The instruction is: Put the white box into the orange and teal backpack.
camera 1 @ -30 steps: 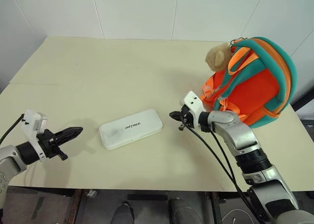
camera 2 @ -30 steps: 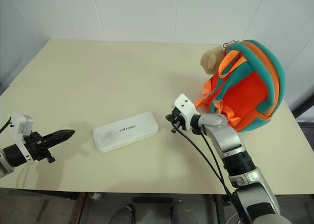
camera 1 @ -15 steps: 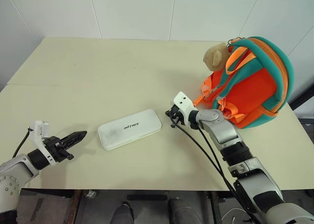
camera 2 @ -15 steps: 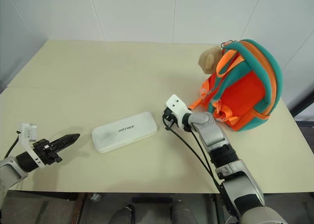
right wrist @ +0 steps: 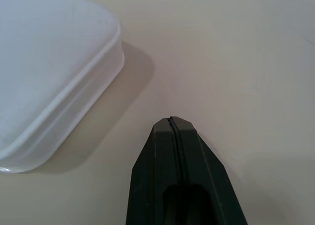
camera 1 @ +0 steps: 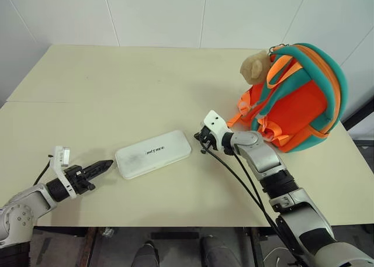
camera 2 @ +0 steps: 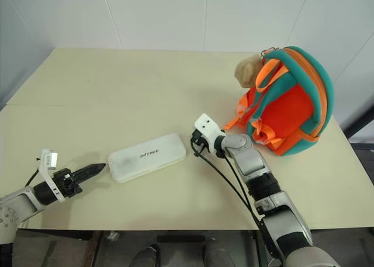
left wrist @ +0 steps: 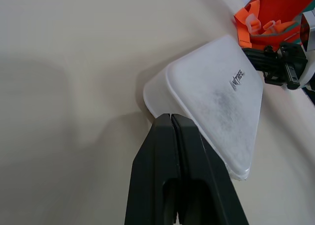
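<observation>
So the white box (camera 1: 153,154) is lying flat on the table near the front edge, a long slim case with rounded corners and small dark UNITREE lettering on its top, angled a bit so its right end sits further back. The orange and teal backpack (camera 1: 298,100) stands upright well off to the right, tan plush head at its top left.

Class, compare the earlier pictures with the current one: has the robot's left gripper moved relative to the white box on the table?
Yes. The shut left gripper has closed in on the white box; its tip now sits just short of the box's near end, where a wide gap of table lay before.
</observation>
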